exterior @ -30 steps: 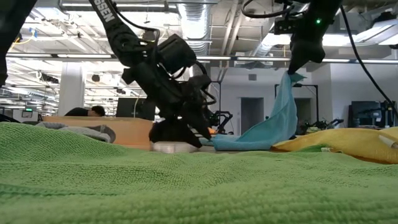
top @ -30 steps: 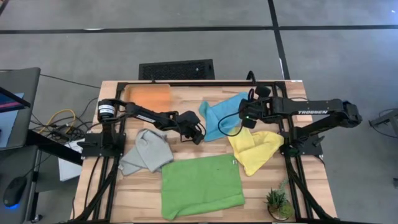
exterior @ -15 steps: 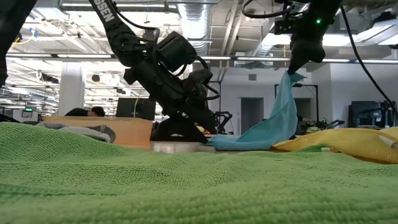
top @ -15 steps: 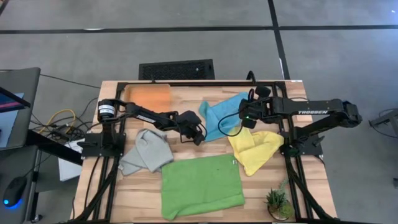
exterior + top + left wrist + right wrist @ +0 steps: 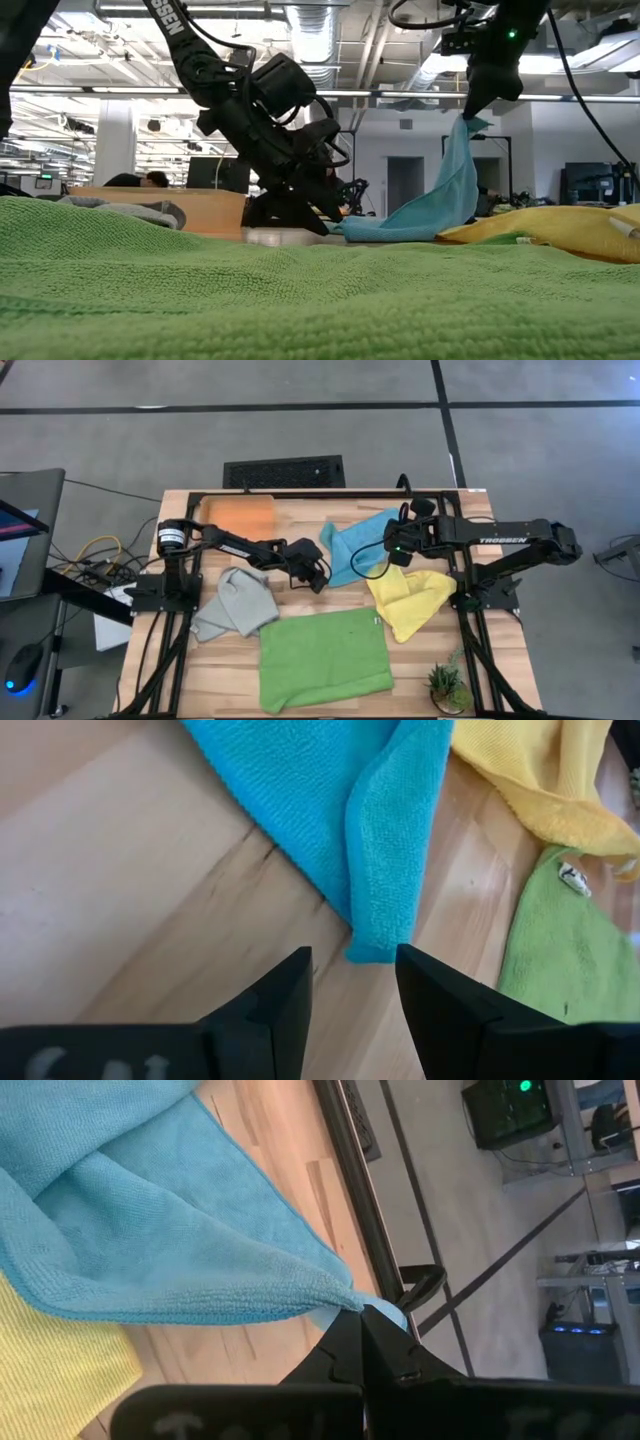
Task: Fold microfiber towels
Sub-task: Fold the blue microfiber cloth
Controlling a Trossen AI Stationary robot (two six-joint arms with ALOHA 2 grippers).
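Crowding the wooden table (image 5: 300,520) are 4 cloths and an orange bin: the bin at the upper left of the high view, the grey towel (image 5: 236,604) crumpled at centre left, the green towel (image 5: 323,657) spread flat at the bottom centre, the yellow towel (image 5: 410,598) bunched at centre right, and the turquoise towel (image 5: 355,547) at the upper centre. A small potted plant (image 5: 446,686) stands at the lower right corner. In the low view a person (image 5: 140,180) sits far off at the left, behind the table.

The right gripper (image 5: 396,546) is pinched together on 1 corner of the turquoise towel (image 5: 150,1230), lifting it so the cloth hangs down to the table in the low view (image 5: 440,205). The left gripper (image 5: 352,990) sits low over the bare wood just beside the towel's lower corner (image 5: 380,935), its fingers (image 5: 275,1000) apart with nothing between them.

Against the low view 0.5 s ago, the left gripper (image 5: 300,205) has stayed at about the same height; the right gripper's hold looks unchanged.

White lettering reads "TROSSEN" on the right arm (image 5: 500,540). A small white tag (image 5: 573,878) sits on the green towel's corner; its print cannot be read.
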